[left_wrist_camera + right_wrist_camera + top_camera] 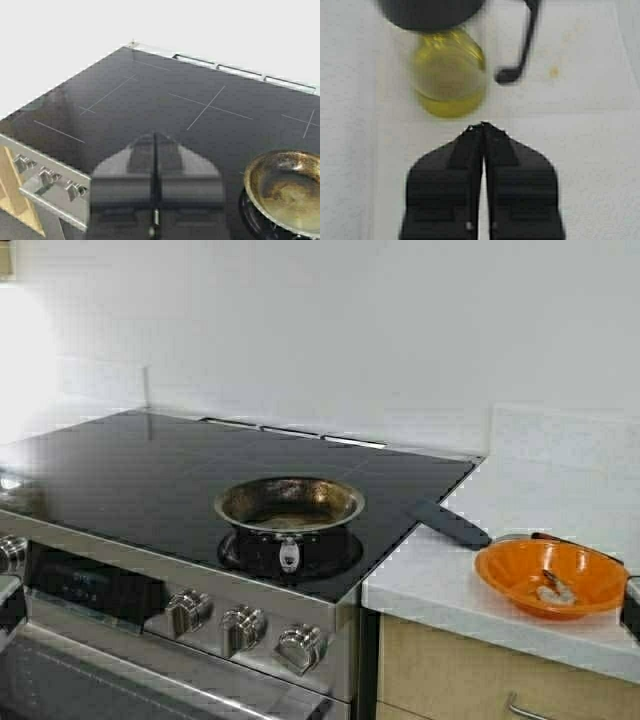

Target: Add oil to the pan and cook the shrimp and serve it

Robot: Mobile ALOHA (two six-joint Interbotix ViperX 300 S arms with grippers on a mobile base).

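While I look down from the high view, the pan (290, 503) sits on the black stovetop (150, 475), empty. On the white counter (450, 575) to its right, an orange bowl (550, 578) holds the shrimp (555, 590). I can read no writing anywhere.

Through the left wrist view, my left gripper (155, 136) hangs clenched over the stovetop, the pan beside it.

Through the right wrist view, my right gripper (482, 125) is partly open and empty, just short of the oil (449, 82) jug on the counter.

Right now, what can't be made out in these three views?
- Oil jug: absent from the high view; its top is cut off by the right wrist frame edge.
- Shrimp: too small for detail in the orange bowl.
- Pan: cut by the left wrist frame edge.
- Neither arm shows in the high view.
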